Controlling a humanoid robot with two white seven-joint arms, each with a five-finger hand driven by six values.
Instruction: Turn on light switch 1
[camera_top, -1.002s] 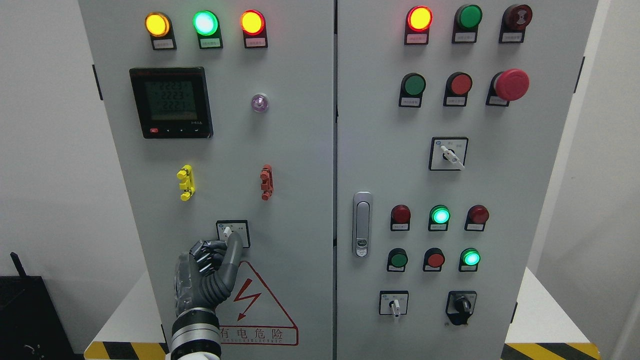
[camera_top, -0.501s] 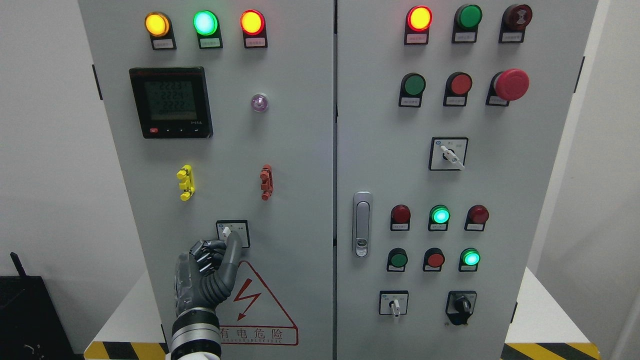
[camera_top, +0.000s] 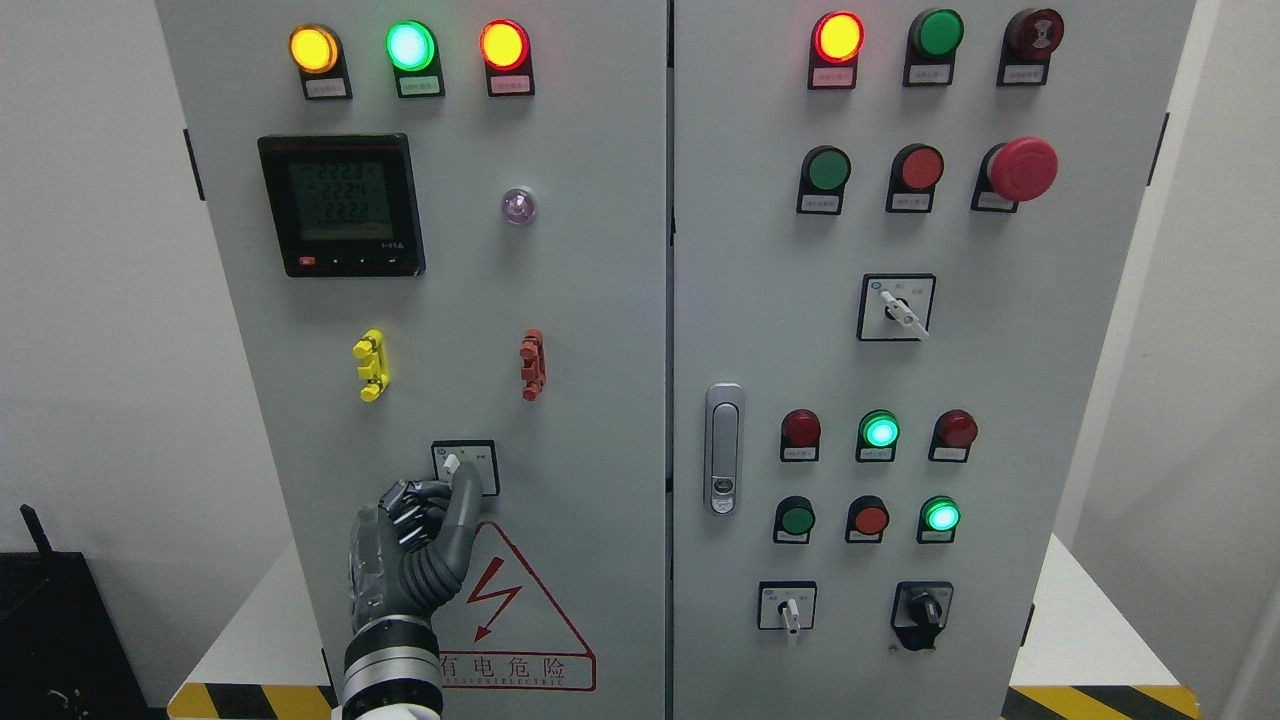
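Observation:
The light switch (camera_top: 465, 466) is a small rotary selector in a black-framed white plate, low on the left cabinet door. Its white lever (camera_top: 452, 463) points up and a little left. My left hand (camera_top: 445, 487) comes up from the bottom edge, grey and black. Its thumb (camera_top: 462, 500) lies up over the switch plate against the lever's right side. The other fingers (camera_top: 408, 505) are curled in just left and below the lever. The switch's lower part is hidden behind the thumb. The right arm is out of view.
Above the hand are yellow (camera_top: 371, 365) and red (camera_top: 532, 365) clips, a digital meter (camera_top: 342, 205) and lit indicator lamps (camera_top: 411, 46). A warning triangle (camera_top: 510, 600) sits below the switch. The right door carries a handle (camera_top: 724, 448), buttons, a red mushroom button (camera_top: 1022, 169) and several more selectors.
The thumb tip has crept a few pixels to the left on the switch; the lever and the rest of the hand look the same. The meter digits flicker.

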